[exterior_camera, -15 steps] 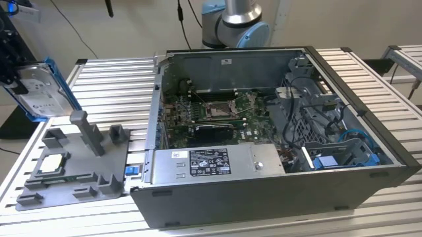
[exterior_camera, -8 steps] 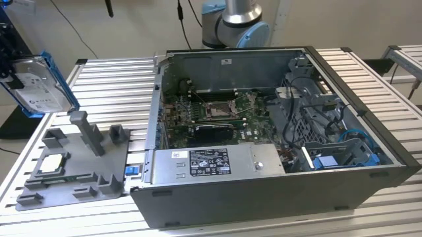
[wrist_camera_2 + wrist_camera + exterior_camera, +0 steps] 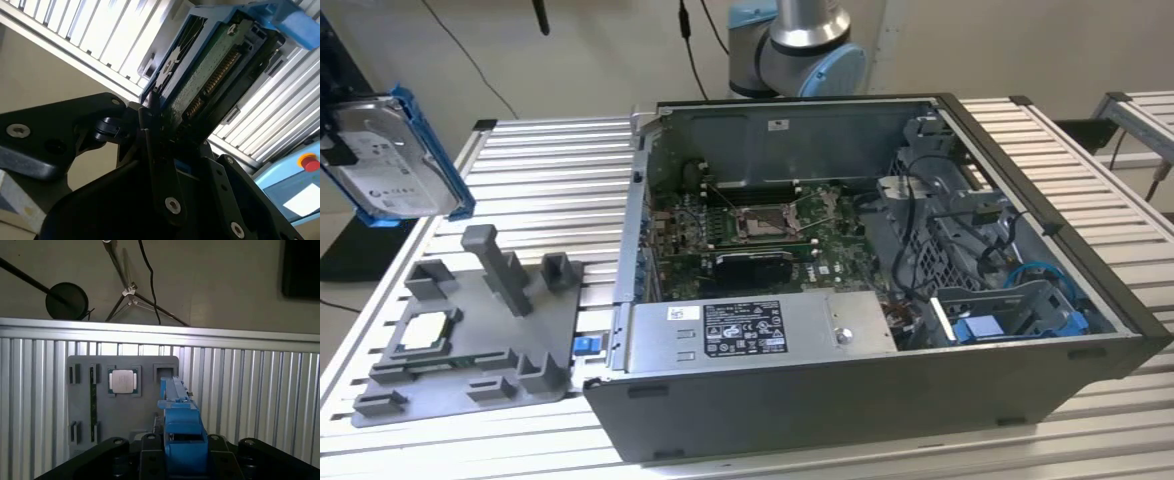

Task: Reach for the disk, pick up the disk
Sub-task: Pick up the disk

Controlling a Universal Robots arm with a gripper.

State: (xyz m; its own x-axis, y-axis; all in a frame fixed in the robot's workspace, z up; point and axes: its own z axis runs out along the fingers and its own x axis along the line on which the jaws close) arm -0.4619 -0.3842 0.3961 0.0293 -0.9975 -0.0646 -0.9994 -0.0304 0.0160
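Observation:
The disk [image 3: 390,165], silver-grey with a white label and a bright blue frame, hangs in the air above the table's corner at the exterior view's left. My gripper [image 3: 336,142] is shut on it from the far left edge of that view. In the second wrist view the disk's [image 3: 210,65] green circuit-board side is clamped between my black fingers [image 3: 150,125]. The first wrist view has the disk [image 3: 180,425] edge-on in the gripper [image 3: 182,452], above the slatted table.
Below the disk stands a grey slotted stand [image 3: 467,340] holding a small square silver chip [image 3: 427,328]. An open computer case [image 3: 881,400] takes up the middle and right of the slatted aluminium table [image 3: 547,170]. The arm's base [image 3: 801,50] rises behind the case.

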